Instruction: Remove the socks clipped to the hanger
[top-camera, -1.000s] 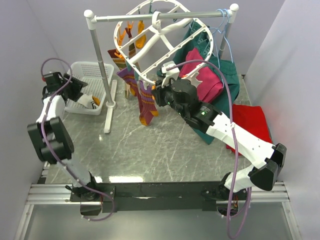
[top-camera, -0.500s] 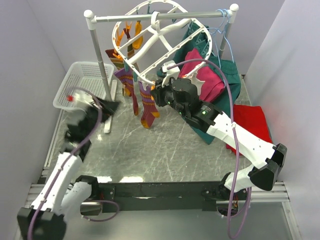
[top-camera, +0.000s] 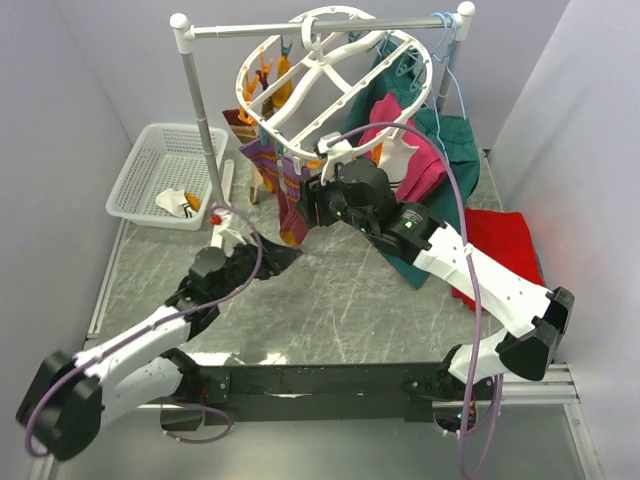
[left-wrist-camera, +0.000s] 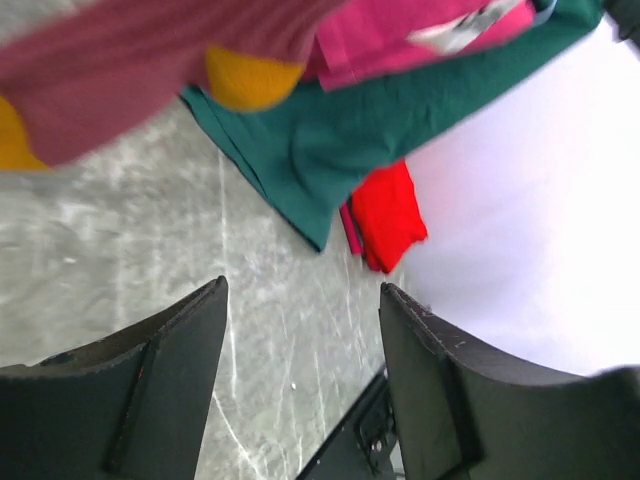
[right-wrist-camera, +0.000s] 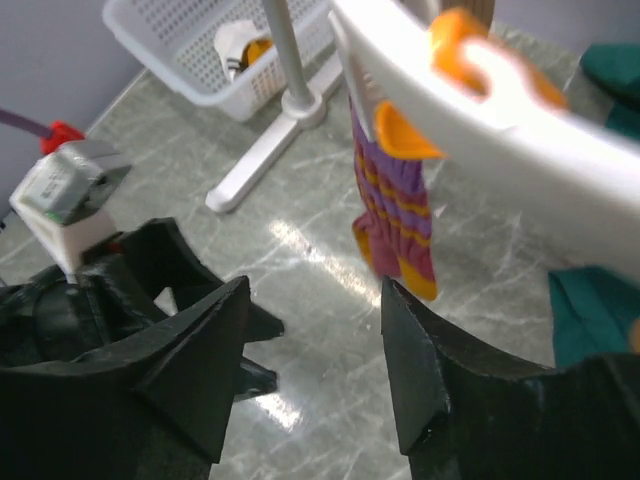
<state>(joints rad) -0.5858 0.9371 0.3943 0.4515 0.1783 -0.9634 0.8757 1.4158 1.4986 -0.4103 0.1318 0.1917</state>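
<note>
The white oval hanger (top-camera: 330, 75) with orange clips hangs from the rack's top bar. Several striped socks (top-camera: 290, 205) hang clipped along its near left rim. In the right wrist view a purple-and-orange sock (right-wrist-camera: 395, 215) hangs from an orange clip (right-wrist-camera: 400, 135) under the hanger rim (right-wrist-camera: 520, 130). My right gripper (top-camera: 310, 205) is open and empty beside the hanging socks, just below the rim. My left gripper (top-camera: 285, 255) is open and empty low over the table, just below the socks. In its own view a blurred maroon sock with a yellow toe (left-wrist-camera: 150, 60) hangs above the open gripper (left-wrist-camera: 300, 300).
A white basket (top-camera: 150, 170) at far left holds one sock (top-camera: 180, 203). The white pole rack's foot (top-camera: 220, 225) stands beside it. Magenta (top-camera: 415, 160) and dark green (top-camera: 450, 150) clothes hang behind my right arm. A red cloth (top-camera: 505, 240) lies at right.
My left arm has swung from the basket at far left to the table's middle, under the socks. The hanger has shifted only slightly. My right arm has barely moved.
</note>
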